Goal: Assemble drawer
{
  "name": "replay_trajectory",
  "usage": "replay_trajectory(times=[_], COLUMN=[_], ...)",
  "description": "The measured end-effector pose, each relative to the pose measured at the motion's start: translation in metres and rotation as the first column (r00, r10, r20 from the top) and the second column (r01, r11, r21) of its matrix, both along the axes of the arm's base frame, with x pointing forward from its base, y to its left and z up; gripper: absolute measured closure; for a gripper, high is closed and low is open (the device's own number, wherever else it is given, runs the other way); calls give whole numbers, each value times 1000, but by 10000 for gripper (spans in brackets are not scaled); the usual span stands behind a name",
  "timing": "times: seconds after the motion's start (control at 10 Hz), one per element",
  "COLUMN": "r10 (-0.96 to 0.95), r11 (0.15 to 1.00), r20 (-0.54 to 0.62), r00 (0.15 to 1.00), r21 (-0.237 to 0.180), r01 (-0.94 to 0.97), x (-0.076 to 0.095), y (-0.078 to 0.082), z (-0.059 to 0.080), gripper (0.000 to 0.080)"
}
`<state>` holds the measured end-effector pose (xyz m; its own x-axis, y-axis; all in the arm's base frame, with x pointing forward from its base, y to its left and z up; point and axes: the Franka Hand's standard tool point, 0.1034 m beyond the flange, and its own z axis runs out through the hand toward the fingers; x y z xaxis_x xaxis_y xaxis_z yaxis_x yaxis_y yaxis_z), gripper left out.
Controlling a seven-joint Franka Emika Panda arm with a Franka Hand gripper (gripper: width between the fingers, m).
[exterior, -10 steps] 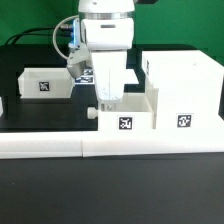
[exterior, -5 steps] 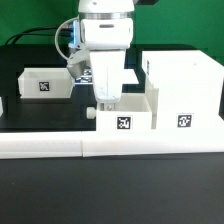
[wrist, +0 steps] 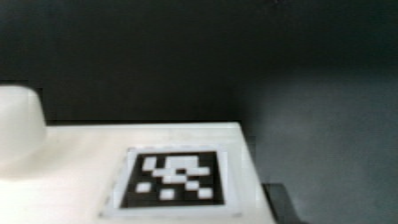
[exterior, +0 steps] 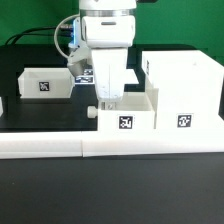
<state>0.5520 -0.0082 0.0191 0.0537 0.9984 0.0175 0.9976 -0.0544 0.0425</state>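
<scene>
The drawer's tall housing (exterior: 185,88) stands at the exterior view's right. One small tray (exterior: 126,113) sits against its left side, with a tag on its front and a round knob (exterior: 93,112) on its left end. My gripper (exterior: 107,99) reaches down at that tray's left end, and its fingers are too merged with the white plastic to tell their state. The wrist view shows the tray's tagged face (wrist: 173,180), the knob (wrist: 15,135) and one dark fingertip (wrist: 279,200) beside the face. The second tray (exterior: 45,82) lies at the left.
The long low white border wall (exterior: 110,146) runs along the front of the black table. The marker board (exterior: 84,74) lies behind the arm, mostly hidden. Cables hang at the back left.
The arm has shifted very slightly toward the exterior view's right. The tray at the gripper has shifted with it; the other tray and housing look unmoved.
</scene>
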Motion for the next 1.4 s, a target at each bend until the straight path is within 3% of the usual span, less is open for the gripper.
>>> replay_trajectory(times=[1.4], r10=[12], r11=[1000], r20=[-12], r00=[1000], r21=[0], r01=[-12], x=[-5], y=[10], z=[-3], gripper=[755])
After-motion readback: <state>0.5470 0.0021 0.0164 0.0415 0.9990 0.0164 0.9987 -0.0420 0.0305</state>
